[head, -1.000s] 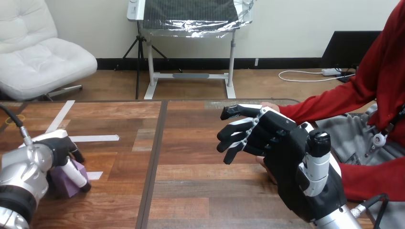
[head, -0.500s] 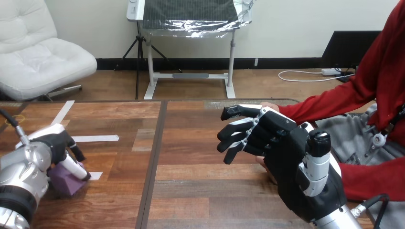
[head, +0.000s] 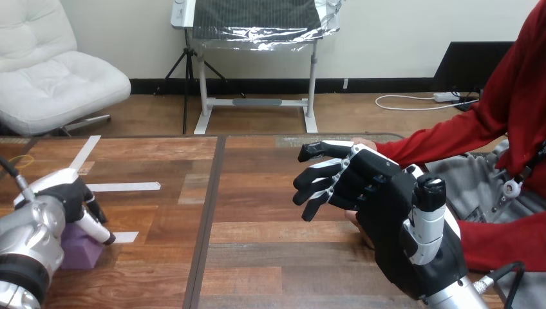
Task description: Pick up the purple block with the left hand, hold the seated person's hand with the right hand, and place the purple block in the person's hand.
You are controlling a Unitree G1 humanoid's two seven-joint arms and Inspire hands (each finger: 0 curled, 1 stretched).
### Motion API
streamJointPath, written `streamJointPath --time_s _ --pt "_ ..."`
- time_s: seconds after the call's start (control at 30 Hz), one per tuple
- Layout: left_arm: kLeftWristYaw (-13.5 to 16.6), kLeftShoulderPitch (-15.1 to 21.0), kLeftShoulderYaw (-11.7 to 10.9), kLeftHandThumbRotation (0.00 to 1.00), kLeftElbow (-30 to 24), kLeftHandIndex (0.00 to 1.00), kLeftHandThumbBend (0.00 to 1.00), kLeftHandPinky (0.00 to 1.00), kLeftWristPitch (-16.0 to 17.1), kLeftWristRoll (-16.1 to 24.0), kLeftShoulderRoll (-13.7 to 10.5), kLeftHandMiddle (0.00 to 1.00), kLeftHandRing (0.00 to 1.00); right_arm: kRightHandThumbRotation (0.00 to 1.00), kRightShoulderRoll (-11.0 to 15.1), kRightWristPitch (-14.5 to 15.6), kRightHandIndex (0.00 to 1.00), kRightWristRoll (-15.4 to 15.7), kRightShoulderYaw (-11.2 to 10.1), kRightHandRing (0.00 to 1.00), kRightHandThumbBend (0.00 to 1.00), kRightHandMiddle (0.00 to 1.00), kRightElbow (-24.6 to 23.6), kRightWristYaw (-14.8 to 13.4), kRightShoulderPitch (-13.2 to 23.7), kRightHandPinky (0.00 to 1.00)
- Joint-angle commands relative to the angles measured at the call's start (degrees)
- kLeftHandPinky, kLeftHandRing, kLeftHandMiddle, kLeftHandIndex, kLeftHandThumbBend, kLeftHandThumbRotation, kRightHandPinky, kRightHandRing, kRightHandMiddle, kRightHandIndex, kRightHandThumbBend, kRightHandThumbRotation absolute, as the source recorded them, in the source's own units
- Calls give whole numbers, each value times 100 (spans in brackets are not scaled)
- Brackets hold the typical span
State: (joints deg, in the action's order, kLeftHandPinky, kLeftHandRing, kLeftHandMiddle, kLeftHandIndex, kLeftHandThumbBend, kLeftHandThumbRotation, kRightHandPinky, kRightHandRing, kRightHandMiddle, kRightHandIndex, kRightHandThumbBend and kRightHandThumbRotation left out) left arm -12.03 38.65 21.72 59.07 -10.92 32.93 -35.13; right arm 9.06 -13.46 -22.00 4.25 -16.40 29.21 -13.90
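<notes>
Left hand, 8 o'clock, is gripping the purple block, right hand is hanging open-fingered by person's hand, 3 o'clock; lift straight, grip snug.

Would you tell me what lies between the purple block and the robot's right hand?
In the head view, a short white tape strip beside the purple block, then the table's dark seam; otherwise bare wood up to the right hand.

Small matte purple cuboid block, flat on the wooden bench, near-left corner, partly hidden; person's hand, red-sleeved, far right, mostly hidden.
</notes>
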Motion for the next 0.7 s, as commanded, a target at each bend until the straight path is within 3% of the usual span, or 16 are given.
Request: streamJointPath --time_s 0.0,0.37,0.67 --pt "171 184 -37 0 25 50 68 50 36 -3 65 65 62 100 -18 -79 68 -55 -89 54 94 59 -214 -22 250 41" --pt "132 204 -56 0 40 48 70 41 21 -91 69 54 49 100 -31 -137 68 -55 -100 54 93 59 -193 -18 259 41" --pt "126 207 -83 0 46 47 70 38 28 -144 65 51 45 100 -26 -97 67 -31 -100 54 93 59 -230 -66 250 41"
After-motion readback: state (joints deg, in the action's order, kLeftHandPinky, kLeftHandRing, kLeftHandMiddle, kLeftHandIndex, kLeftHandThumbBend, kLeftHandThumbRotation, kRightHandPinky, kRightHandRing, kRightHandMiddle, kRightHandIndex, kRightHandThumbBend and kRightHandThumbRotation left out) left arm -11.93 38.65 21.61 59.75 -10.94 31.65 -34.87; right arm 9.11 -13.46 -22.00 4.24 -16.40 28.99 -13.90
